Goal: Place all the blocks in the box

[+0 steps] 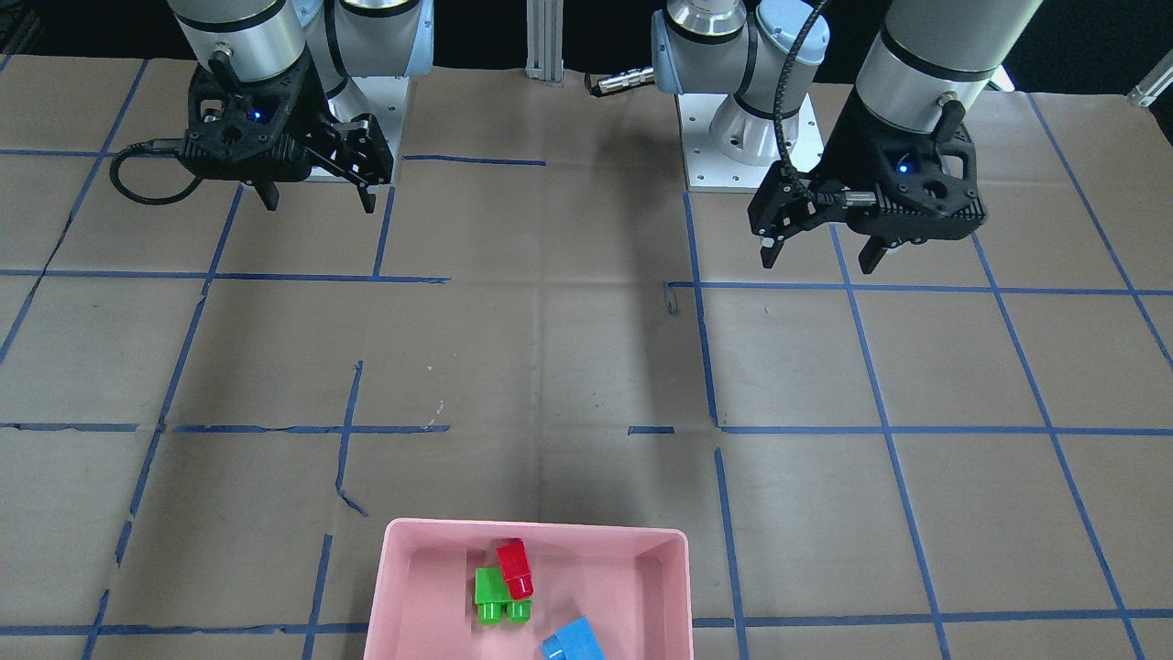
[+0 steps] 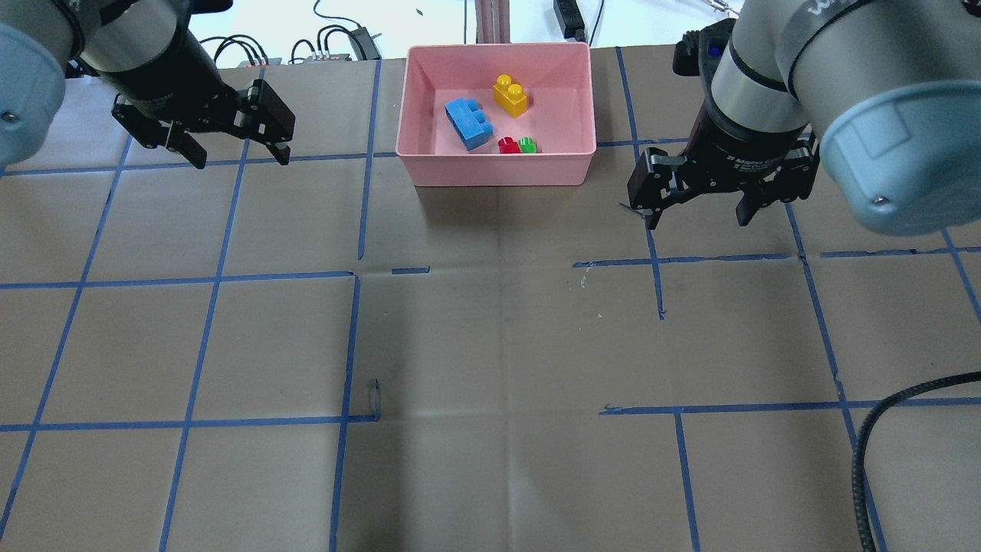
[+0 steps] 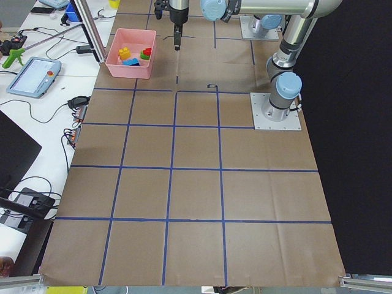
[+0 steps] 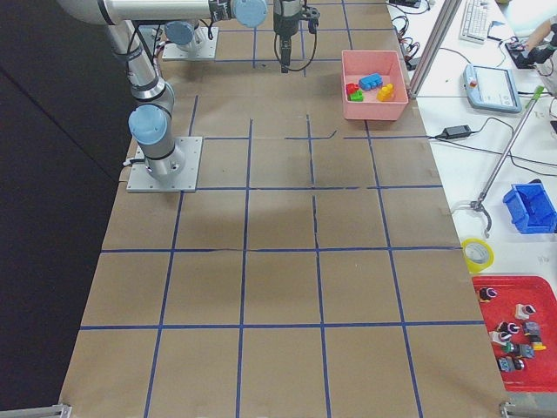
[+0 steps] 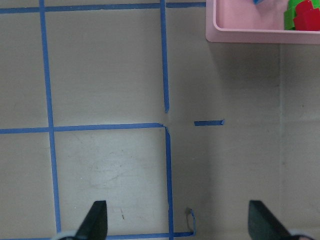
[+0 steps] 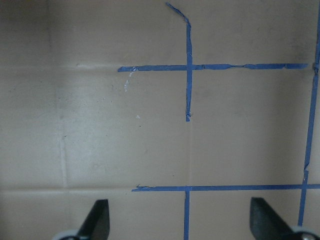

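Overhead exterior: all 4 in pink box [image 2: 498, 170], far-centre of tabletop [image 2: 490, 345]. Blue block [image 2: 468, 123] beside yellow block [image 2: 510, 95]; red block [image 2: 508, 145] touching green block [image 2: 527, 144] by near wall. Left pincer [image 2: 241, 157] & right pincer [image 2: 697, 218] both spread wide, empty, either side of box.

Reads as a robotics lab, laid out as a test cell. Shows in the work table [image 3: 196, 196] covered with brown paper and marked off in a grid of blue tape [image 3: 173, 147], with two industrial robot arms [image 3: 286, 89] bolted down on metal base plates [image 3: 275, 122]. Shows too in the white benches alongside: teach pendants [image 3: 33, 76], a keyboard [image 4: 477, 19], loose cables [image 3: 67, 105], a blue parts bin [image 4: 529, 207], a tape roll [image 4: 477, 254], a red tray of small parts [image 4: 487, 348], and aluminium profile posts [image 2: 490, 19].
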Controlling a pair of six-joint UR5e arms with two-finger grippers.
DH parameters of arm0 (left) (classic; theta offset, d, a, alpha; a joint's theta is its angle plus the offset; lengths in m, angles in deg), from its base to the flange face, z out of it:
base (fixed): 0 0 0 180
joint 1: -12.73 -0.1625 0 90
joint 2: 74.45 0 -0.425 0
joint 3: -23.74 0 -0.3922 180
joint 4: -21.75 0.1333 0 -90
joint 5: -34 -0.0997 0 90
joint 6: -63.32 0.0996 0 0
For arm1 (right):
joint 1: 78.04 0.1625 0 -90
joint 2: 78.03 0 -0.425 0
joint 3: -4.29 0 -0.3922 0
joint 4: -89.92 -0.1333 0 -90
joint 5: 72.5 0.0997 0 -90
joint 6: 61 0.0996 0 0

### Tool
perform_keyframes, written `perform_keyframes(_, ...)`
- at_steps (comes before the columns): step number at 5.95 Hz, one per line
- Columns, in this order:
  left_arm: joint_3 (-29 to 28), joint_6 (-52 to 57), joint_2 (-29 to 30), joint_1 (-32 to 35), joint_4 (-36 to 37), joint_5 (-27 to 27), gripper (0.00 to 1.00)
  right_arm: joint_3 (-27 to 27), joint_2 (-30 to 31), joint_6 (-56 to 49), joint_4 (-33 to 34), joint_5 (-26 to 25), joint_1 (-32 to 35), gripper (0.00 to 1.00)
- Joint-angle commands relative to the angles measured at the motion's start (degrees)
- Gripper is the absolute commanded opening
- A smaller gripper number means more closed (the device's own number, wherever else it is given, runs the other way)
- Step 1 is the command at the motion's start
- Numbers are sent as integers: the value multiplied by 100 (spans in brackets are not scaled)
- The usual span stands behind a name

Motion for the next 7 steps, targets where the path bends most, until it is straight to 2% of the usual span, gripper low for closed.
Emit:
perform_keyframes(1,18,-7,-18,-3,-17,-1,98,-9,-18,81,8,13,8,100)
perform_keyframes(7,123,-7,-53,217,62,-28,98,-9,-36,205,17,-5,0,100)
